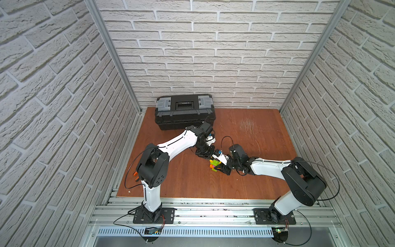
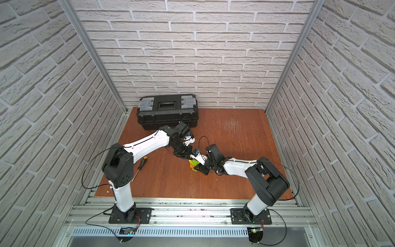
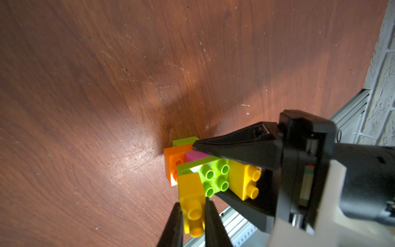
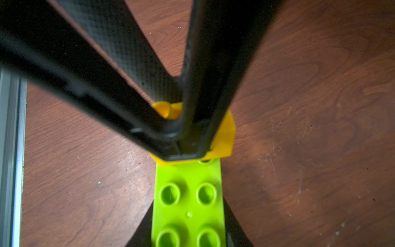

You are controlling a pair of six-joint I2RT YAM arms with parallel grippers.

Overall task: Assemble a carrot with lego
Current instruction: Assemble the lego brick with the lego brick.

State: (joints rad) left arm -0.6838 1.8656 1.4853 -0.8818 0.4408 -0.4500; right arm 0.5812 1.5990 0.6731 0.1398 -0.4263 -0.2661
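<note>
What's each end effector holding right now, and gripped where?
Left end effector: shut on a yellow brick, pinched across its sides. Right end effector: shut on the carrot, clamped across the lime-green brick.

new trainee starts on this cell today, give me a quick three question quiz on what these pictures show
1. True or false: the left tool is empty.
2. Which one holds the carrot: A the left tool, B the right tool, C neither?
3. Fill in: the lid of the black toolbox at the back of the table is ____.

Key: 1 false, it is shut on a yellow brick; 2 B; 3 closed.
</note>
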